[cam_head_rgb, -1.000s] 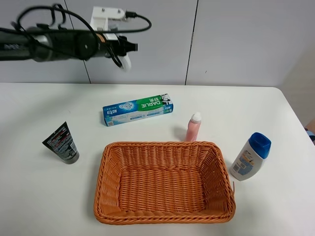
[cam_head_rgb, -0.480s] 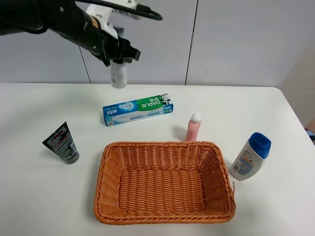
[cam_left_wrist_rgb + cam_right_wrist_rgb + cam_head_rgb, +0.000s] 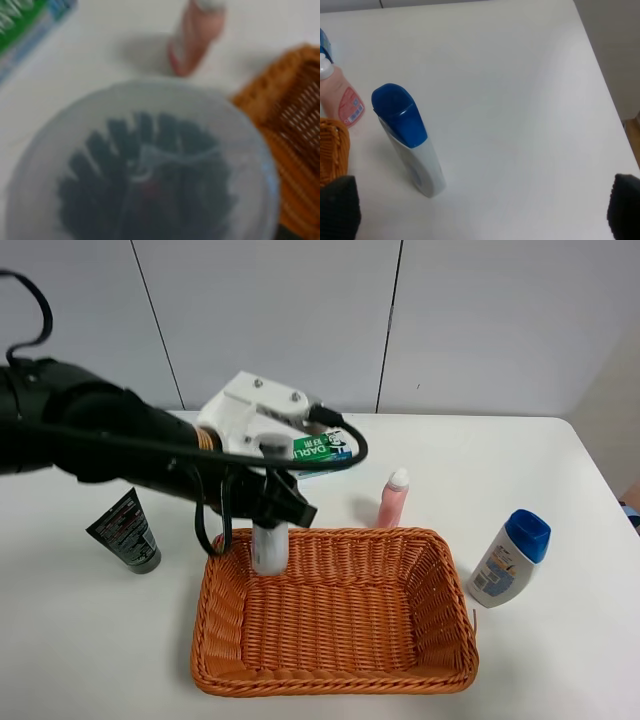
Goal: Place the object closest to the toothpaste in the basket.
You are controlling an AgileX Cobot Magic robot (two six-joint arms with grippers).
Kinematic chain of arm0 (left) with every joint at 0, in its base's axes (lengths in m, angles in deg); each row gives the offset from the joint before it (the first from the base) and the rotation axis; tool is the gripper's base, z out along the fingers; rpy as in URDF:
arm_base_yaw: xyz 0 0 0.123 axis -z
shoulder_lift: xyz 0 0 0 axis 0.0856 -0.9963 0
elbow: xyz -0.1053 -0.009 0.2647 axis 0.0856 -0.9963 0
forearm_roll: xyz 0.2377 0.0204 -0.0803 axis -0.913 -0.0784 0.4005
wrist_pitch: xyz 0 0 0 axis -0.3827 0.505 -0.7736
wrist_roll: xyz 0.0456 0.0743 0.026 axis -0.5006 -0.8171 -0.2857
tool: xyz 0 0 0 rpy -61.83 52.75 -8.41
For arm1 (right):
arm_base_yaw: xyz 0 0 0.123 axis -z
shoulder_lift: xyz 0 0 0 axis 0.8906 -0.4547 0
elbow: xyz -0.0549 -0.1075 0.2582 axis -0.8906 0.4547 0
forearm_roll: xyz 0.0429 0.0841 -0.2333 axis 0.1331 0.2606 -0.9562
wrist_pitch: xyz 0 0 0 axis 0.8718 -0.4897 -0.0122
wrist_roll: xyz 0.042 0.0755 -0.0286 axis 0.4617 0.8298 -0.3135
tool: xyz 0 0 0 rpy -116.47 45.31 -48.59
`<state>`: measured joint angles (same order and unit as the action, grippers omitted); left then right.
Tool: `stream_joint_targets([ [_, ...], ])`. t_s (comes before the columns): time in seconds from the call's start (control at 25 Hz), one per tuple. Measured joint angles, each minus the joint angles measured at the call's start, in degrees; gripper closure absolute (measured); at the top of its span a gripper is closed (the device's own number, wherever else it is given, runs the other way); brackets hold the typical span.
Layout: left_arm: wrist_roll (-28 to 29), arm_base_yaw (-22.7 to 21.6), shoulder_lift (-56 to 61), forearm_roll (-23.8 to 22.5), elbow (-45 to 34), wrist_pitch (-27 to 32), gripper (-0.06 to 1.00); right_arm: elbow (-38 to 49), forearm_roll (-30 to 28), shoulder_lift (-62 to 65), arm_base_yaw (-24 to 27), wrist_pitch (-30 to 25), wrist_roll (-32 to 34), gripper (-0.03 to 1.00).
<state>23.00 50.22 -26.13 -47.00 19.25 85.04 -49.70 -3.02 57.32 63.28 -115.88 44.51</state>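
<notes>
Woven orange wicker forms the rectangular basket on the smooth white desk. The left fingers are clamped on a translucent cylindrical bottle, upright at the basket's far left corner, near the glossy green toothpaste box. The right fingers stand apart above the desk beside a blue-capped white bottle. Pale grey wall panels stand behind.
</notes>
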Motion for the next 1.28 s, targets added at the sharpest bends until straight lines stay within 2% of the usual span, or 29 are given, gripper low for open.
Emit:
stream_joint_targets([
  [0.24, 0.2, 3.5, -1.3, 5.1, -8.4, -4.6, 0.51, 0.0, 0.0, 0.0, 0.0, 0.0, 0.0, -0.03],
  [0.56, 0.3, 3.6, -6.6, 11.2, -9.9, -5.5, 0.5, 0.0, 0.0, 0.0, 0.0, 0.0, 0.0, -0.03],
  [0.6, 0.5, 3.6, -6.9, 11.4, -9.9, -5.5, 0.43, 0.0, 0.0, 0.0, 0.0, 0.0, 0.0, -0.03],
  [0.68, 0.9, 3.6, -7.0, 11.7, -9.9, -5.7, 0.19, 0.0, 0.0, 0.0, 0.0, 0.0, 0.0, -0.03],
  [0.72, 1.2, 3.6, -7.0, 11.9, -9.9, -5.8, 0.1, 0.0, 0.0, 0.0, 0.0, 0.0, 0.0, -0.03],
  [0.8, 1.4, 3.6, -6.8, 12.2, -9.8, -6.8, 0.0, 0.0, 0.0, 0.0, 0.0, 0.0, 0.0, -0.03],
  [0.88, 1.4, 3.6, -5.9, 12.2, -9.7, -8.1, -0.03, 0.0, 0.0, 0.0, 0.0, 0.0, 0.0, -0.03],
  [1.04, 1.4, 2.1, 0.0, 9.9, -8.1, -12.8, -0.04, 0.0, 0.0, 0.0, 0.0, 0.0, 0.0, -0.03],
  [1.16, 1.4, -2.1, 6.8, 4.1, -5.7, -14.6, -0.04, 0.0, 0.0, 0.0, 0.0, 0.0, 0.0, -0.03],
  [1.28, 1.3, -8.6, 14.8, -2.8, -2.7, -13.7, -0.04, 0.0, 0.0, 0.0, 0.0, 0.0, 0.0, -0.03],
])
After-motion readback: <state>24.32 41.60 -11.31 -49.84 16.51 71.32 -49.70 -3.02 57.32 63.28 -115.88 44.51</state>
